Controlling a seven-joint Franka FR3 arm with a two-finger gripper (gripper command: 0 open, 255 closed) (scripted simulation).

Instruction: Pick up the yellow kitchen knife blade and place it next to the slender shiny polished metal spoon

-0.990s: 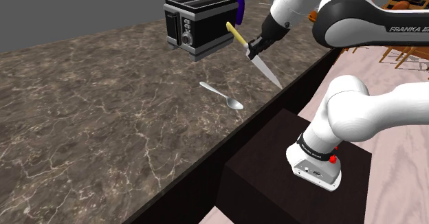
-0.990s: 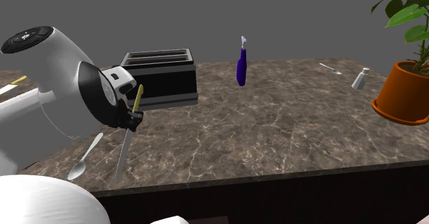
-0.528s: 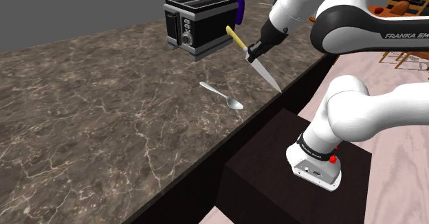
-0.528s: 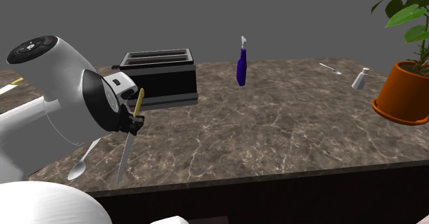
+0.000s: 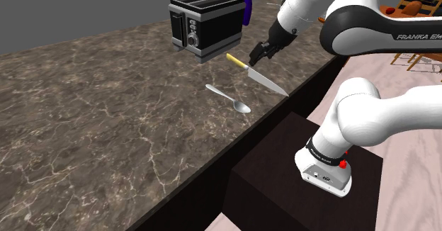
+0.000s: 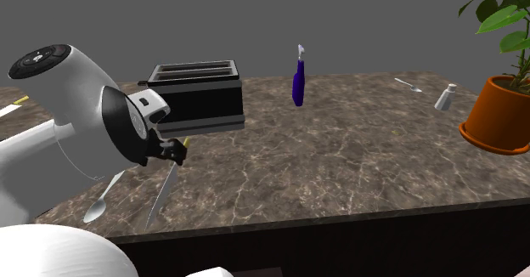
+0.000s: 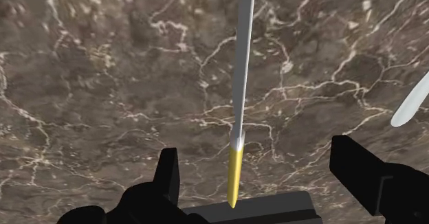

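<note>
The knife (image 5: 261,77) has a yellow handle and a long silver blade. It lies nearly flat over the dark marble counter (image 5: 106,123), close to the counter's near edge. I cannot tell whether it rests on the stone. My gripper (image 5: 259,50) hangs just above its handle, open, fingers not touching it. In the wrist view the knife (image 7: 240,85) runs away from the hand between the spread fingers (image 7: 167,178), and the gripper (image 7: 265,178) holds nothing. The slim metal spoon (image 5: 228,98) lies a short way beside the blade. The second exterior view shows knife (image 6: 166,189), spoon (image 6: 104,197) and gripper (image 6: 172,150) together.
A black toaster (image 5: 204,25) stands behind the knife, with a purple bottle (image 5: 246,6) beyond it. At the second exterior view's right are an orange plant pot (image 6: 499,114), a small shaker (image 6: 444,98) and another spoon (image 6: 408,84). The dark stand (image 5: 283,173) sits below the counter edge.
The gripper has opened and let go of the knife. The knife has dropped from a steep slant in the fingers to nearly flat beside the spoon. The arm has hardly moved.
</note>
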